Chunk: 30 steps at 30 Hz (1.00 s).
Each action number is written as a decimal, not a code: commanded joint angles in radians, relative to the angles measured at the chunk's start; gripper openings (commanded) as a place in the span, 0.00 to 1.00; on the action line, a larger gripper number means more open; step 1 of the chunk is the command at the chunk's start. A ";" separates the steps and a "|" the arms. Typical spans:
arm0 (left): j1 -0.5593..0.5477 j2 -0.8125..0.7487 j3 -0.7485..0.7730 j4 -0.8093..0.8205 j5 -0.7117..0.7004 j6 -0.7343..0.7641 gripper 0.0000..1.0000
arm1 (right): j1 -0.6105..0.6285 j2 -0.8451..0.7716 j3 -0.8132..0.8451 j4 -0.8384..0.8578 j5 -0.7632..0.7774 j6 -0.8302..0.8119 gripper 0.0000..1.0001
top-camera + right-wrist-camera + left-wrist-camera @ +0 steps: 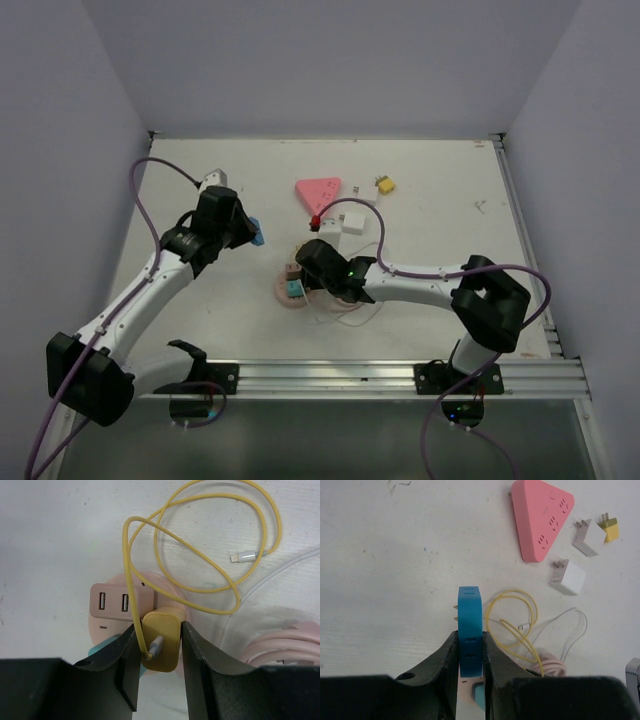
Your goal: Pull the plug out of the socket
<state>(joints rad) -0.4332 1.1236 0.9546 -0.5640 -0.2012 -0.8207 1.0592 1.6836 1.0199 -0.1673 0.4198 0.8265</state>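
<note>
I have the right fingers (125, 670) pinching the yellow plug (161, 641), seemingly seated in the pink socket (112, 602) on the desk (50, 530), the left fingers (445, 661) pinching a blue plug (470, 625) aloft; next I set the blue plug down.

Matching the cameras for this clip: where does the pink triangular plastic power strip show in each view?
Top external: pink triangular plastic power strip, centre back of the table, beyond both arms.
Left wrist: upper right, above a white cube adapter.
Right wrist: not in it.
Shared landmark: the looped yellow cable, right of the blue plug in the left wrist view, across the top of the right wrist view; too faint to pick out from above.
</note>
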 commanded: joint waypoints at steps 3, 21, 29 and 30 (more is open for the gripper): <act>0.129 0.115 -0.042 0.304 0.181 0.138 0.01 | -0.008 0.064 -0.078 -0.182 -0.044 -0.027 0.00; 0.307 0.826 0.177 1.041 0.735 0.020 0.03 | -0.008 0.065 -0.069 -0.152 -0.085 -0.075 0.00; 0.372 0.880 0.112 0.995 0.695 -0.009 0.07 | -0.010 0.073 -0.066 -0.150 -0.090 -0.081 0.00; 0.378 0.881 0.102 0.978 0.674 -0.003 0.08 | -0.010 0.074 -0.061 -0.152 -0.090 -0.084 0.00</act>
<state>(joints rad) -0.0906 2.0083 1.0813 0.3969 0.4992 -0.8265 1.0531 1.6814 1.0142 -0.1448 0.3794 0.7647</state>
